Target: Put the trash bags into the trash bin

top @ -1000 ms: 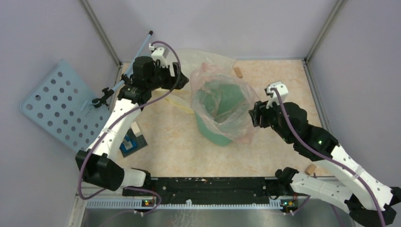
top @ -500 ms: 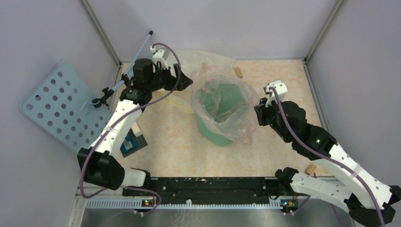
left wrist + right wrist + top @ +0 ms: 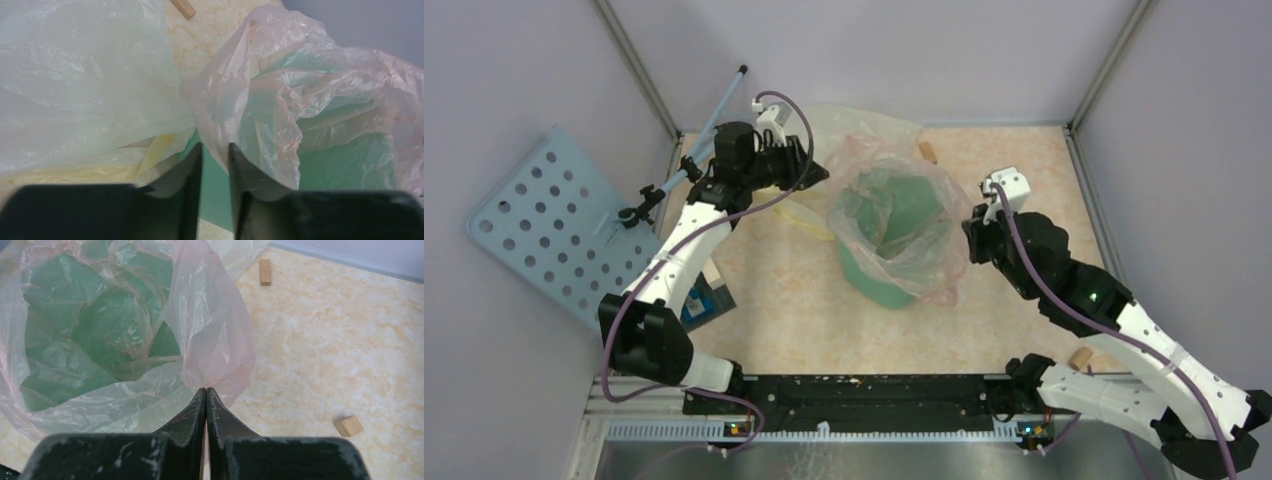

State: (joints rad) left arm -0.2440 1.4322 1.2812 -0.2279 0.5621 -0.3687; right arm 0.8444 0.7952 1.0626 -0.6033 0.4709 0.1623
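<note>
The trash bin [image 3: 874, 285] stands mid-counter nearer the far edge, mouth up, its rim hidden under the pink bag [image 3: 927, 262] lining it. The right gripper [image 3: 206, 390] pinches the bag's lip, fingers pressed together. The left gripper [image 3: 215, 148] hangs narrowly parted beside the opposite lip, bin showing between.

Left hand [image 3: 821, 172] nearer pink bag [image 3: 906, 256]
</note>
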